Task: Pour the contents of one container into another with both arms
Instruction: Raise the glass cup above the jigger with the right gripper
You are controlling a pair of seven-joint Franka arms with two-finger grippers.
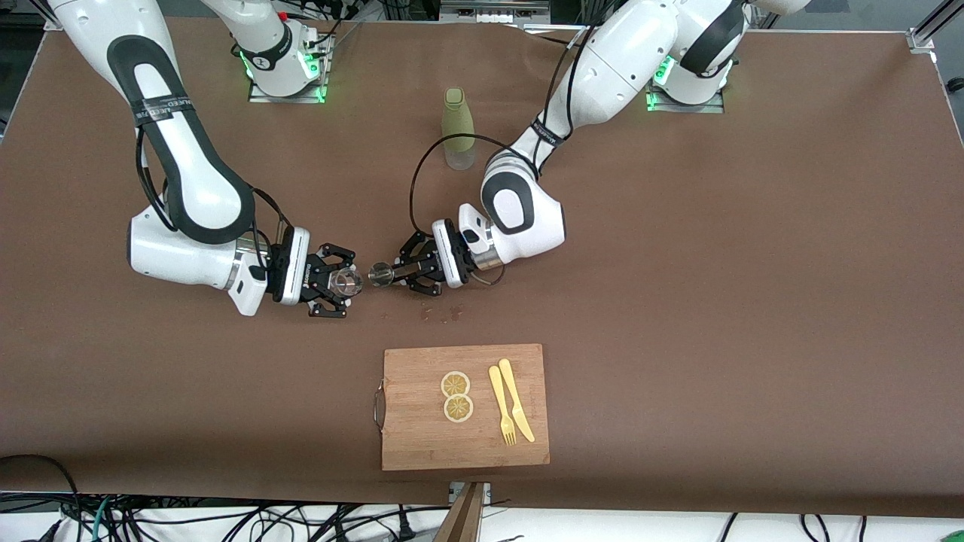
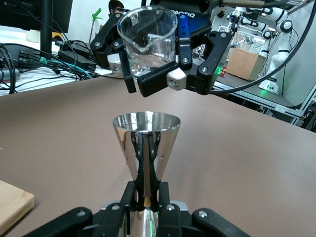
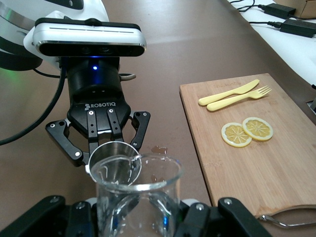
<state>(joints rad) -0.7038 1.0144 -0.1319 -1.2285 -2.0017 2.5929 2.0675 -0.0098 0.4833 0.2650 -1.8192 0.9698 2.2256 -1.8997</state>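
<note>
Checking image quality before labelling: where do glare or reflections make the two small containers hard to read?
Left wrist view: the jigger mirrors dark gripper fingers. Right wrist view: the glass cup is see-through, its rim overlapping the jigger's. Front view: both are tiny, the cup barely visible.

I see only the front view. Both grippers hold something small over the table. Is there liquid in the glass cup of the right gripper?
Observer: Yes. In the left wrist view, the glass cup has a little clear liquid at its bottom, and the right gripper clamps it upright.
Operator: Is the jigger tilted?
Observer: The left wrist view shows the steel jigger upright, its waist between the fingers of the left gripper.
Operator: Did anything spill?
Observer: The right wrist view shows small wet spots on the table, below the left gripper.
</note>
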